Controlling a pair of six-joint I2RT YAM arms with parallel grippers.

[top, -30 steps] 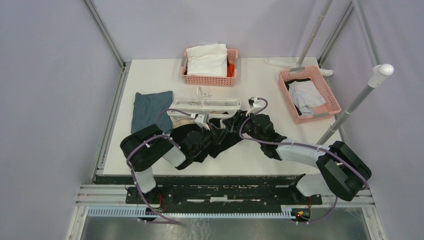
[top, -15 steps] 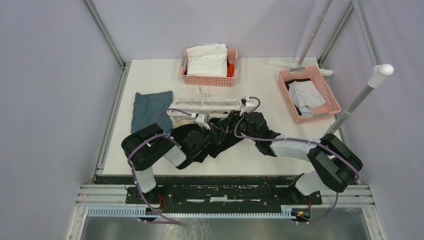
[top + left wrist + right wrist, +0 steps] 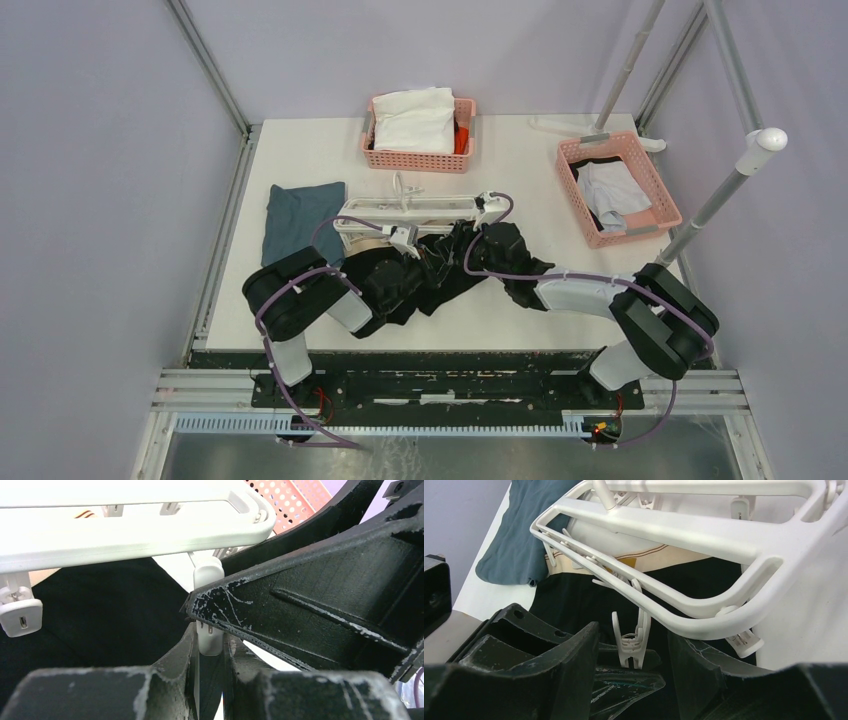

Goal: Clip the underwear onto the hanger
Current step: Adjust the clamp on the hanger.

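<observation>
Clipping unfinished: black tan-waistband boxer briefs lie on counter under white plastic frame hanger. Left gripper pinches small white clip; right gripper spread around same clip; no fabric visibly caught.

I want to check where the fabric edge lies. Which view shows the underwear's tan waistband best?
Right wrist: the waistband shows as a broad tan strip under the hanger rails. Top external gives only a tan sliver beside the hanger; left wrist shows mostly black fabric.
</observation>
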